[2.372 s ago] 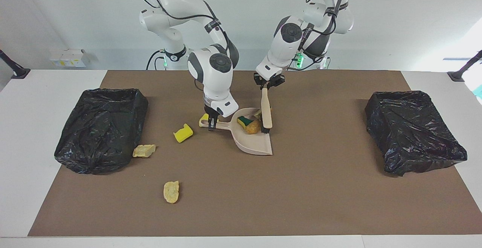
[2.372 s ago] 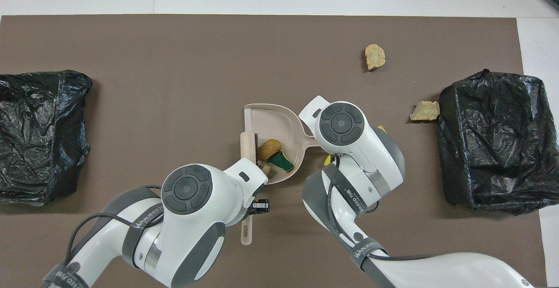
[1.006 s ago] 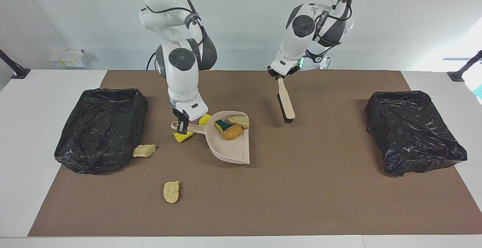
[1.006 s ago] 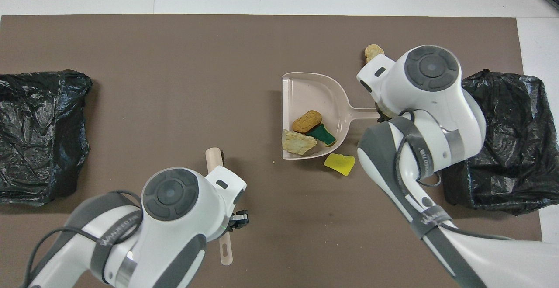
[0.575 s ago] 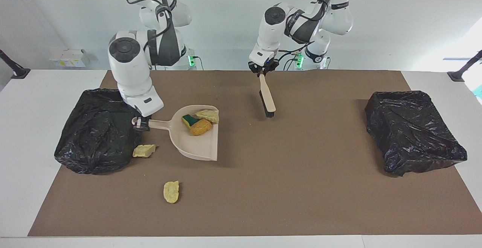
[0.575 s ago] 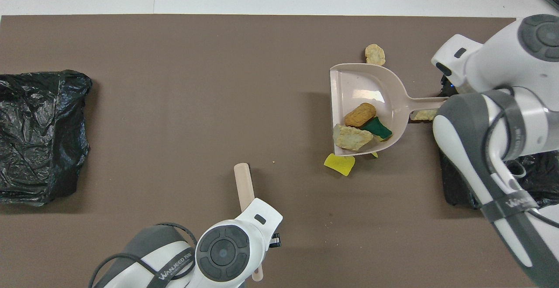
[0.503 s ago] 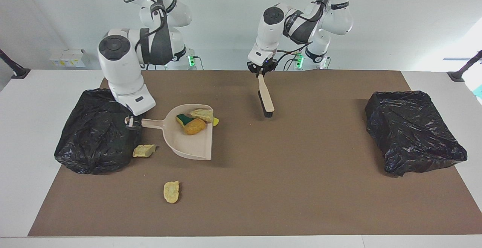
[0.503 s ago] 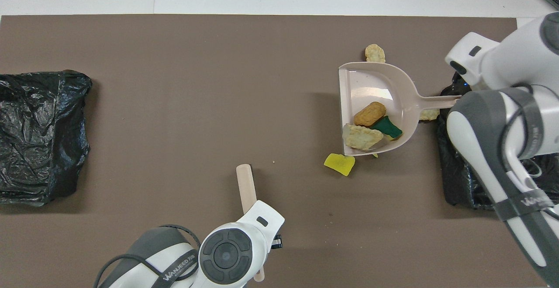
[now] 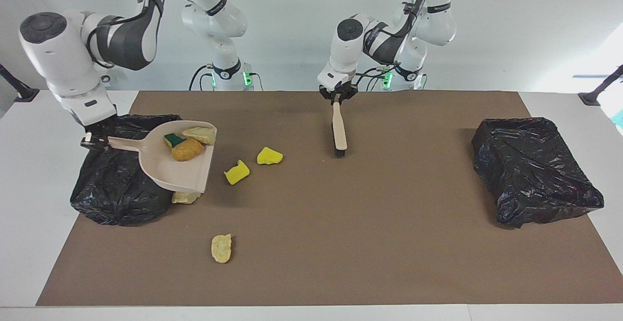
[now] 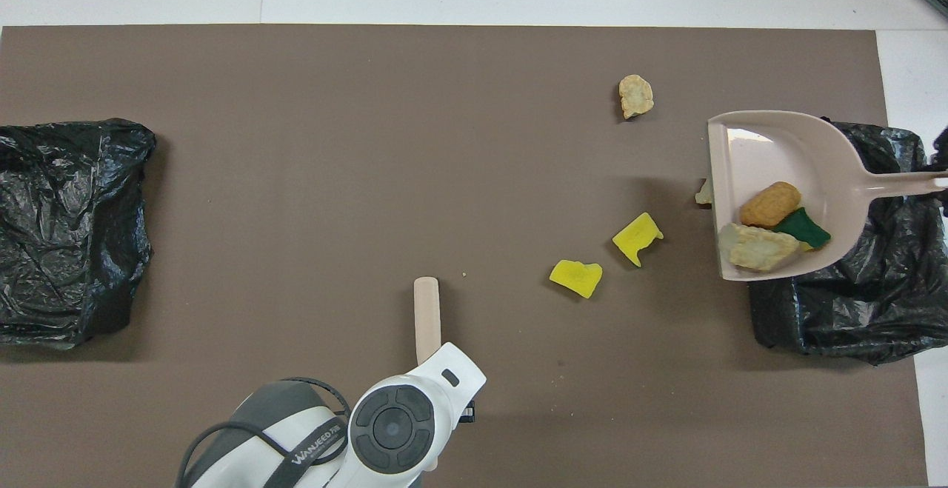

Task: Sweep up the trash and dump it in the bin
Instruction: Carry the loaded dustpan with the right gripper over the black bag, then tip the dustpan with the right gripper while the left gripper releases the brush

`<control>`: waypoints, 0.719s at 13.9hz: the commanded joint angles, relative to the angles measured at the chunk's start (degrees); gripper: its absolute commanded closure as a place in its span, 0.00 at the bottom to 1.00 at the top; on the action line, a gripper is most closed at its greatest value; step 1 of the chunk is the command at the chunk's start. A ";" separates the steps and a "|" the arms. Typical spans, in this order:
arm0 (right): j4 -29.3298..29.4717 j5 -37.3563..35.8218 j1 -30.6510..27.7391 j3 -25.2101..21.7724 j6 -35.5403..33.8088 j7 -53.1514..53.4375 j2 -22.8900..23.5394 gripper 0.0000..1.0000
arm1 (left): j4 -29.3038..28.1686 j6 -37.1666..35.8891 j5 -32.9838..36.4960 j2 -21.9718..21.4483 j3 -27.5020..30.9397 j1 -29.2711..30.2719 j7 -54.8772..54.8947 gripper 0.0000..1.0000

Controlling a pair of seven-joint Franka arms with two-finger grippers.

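Your right gripper point(image 9: 91, 139) is pinched shut on the handle end of the beige dustpan point(image 9: 180, 167), holding it up in the air over the black-lined bin point(image 9: 119, 184) at the right arm's end of the table, with the pan's open lip reaching out past the bin's edge over the brown mat point(image 9: 340, 214). In the pan you carry three pieces of trash: an orange-brown bread-like lump point(image 9: 187, 150), a pale tan stone-like piece point(image 9: 199, 135) and a green-backed sponge chunk point(image 9: 174, 140), all lying together toward your side of the pan. Your left gripper point(image 9: 337, 98) is clamped on the top of the hand brush point(image 9: 338, 128), which is held roughly level with its dark bristles touching or just above the mat near the middle of the table; that arm waits. Four pieces of trash lie on the mat: two bright yellow sponge chunks point(image 10: 637, 237) and point(image 10: 576, 278) near each other between the brush and the dustpan, a tan piece point(image 9: 185, 197) against the bin's side and partly hidden under the raised pan, and another tan lump point(image 9: 221, 248) farther from you, well apart from the rest. A second black-lined bin point(image 9: 533, 170) sits at the left arm's end of the table.
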 commanded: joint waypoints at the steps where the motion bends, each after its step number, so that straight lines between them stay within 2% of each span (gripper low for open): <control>1: 0.08 -6.15 -4.93 0.71 -0.11 -3.03 -0.77 1.00 | -1.74 2.96 1.27 0.20 0.58 -0.44 1.27 1.00; 3: -0.44 -12.04 -6.26 0.63 0.77 -2.16 -1.39 1.00 | -2.00 3.41 1.27 0.29 0.58 -0.26 1.18 1.00; 5: -2.54 -21.51 -5.82 0.71 1.82 2.91 -2.44 1.00 | -2.53 3.76 1.27 0.20 0.58 -0.26 1.10 1.00; 8: -14.91 -38.56 -1.18 1.07 4.89 20.20 -9.89 1.00 | -3.23 4.90 1.19 0.38 0.58 -0.17 0.05 0.98; 9: -16.08 -41.83 -0.73 1.07 4.56 22.61 -10.70 1.00 | -3.23 4.99 1.19 0.46 0.58 -0.08 -0.83 0.81; 10: -15.92 -43.17 0.06 1.07 4.12 22.72 -10.71 1.00 | -3.23 4.90 1.10 0.46 0.58 -0.08 -1.62 0.50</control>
